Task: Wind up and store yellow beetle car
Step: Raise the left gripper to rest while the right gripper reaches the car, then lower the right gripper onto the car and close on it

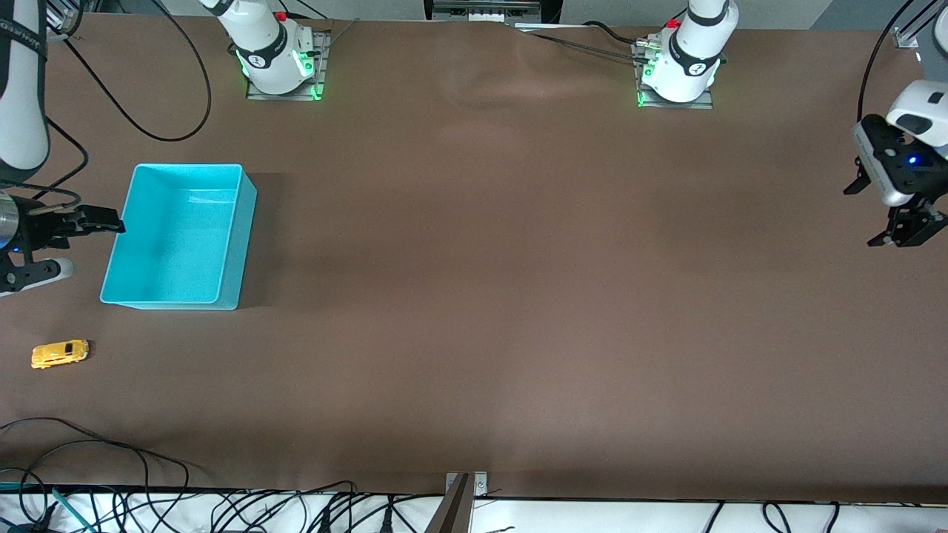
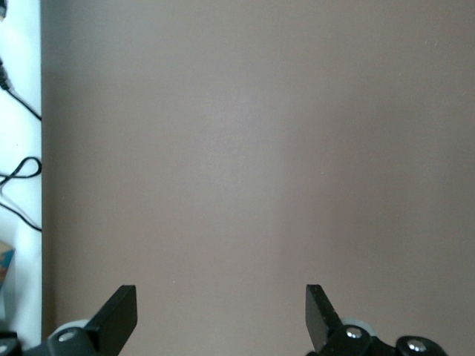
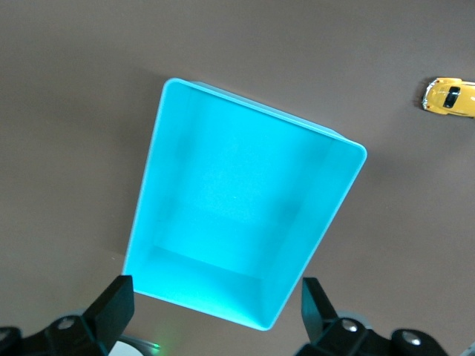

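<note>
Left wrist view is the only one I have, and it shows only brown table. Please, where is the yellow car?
Observer: The yellow beetle car stands on the table at the right arm's end, nearer to the front camera than the turquoise bin.
Operator: Is something inside the bin?
Observer: No, the right wrist view shows its floor bare.
Operator: Where is the right hand?
Observer: The right hand hangs beside the bin, open and holding nothing.
Operator: And my left hand, is it near the car?
Observer: No, the left hand is open at the left arm's end of the table.
</note>
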